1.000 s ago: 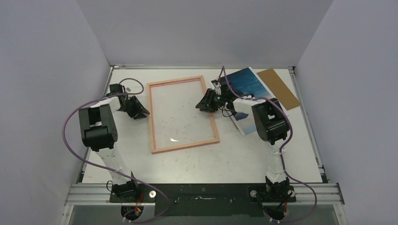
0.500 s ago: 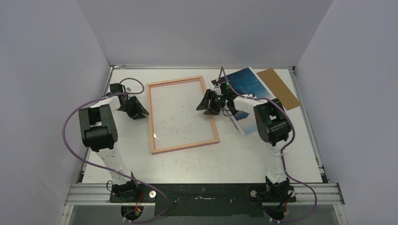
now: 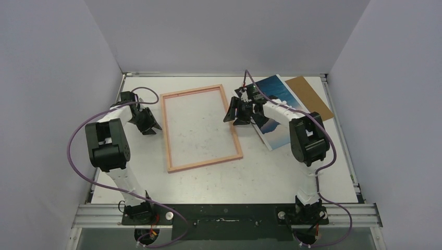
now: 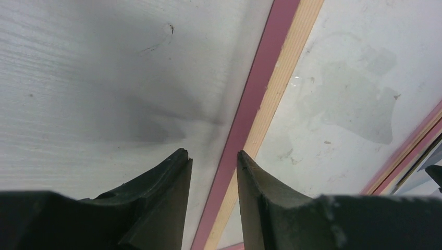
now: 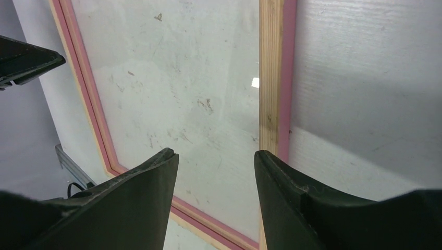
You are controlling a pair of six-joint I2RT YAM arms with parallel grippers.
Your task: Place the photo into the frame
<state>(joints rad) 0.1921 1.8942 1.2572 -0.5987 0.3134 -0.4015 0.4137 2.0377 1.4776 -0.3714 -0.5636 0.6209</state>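
The frame [image 3: 200,127] lies flat in the middle of the table, pale wood side up with pink at its edges, and a smudged clear pane fills it. My left gripper [image 3: 150,126] stands open just left of the frame's left rail [image 4: 260,99], which runs under the gap between the fingertips of that gripper [image 4: 211,153], untouched. My right gripper [image 3: 233,112] hangs open over the right rail [image 5: 271,78], nothing between its jaws [image 5: 213,152]. The photo [image 3: 279,94], a blue seascape, lies right of the frame, partly hidden under my right arm.
A brown backing board [image 3: 310,96] lies at the back right, beside the photo. Grey walls close in the table on three sides. Purple cables loop off both arms.
Both grippers have opened and let go of the frame's side rails. The left one drew back to the left; the right one rose slightly toward the right. The frame shifted a little to the left.
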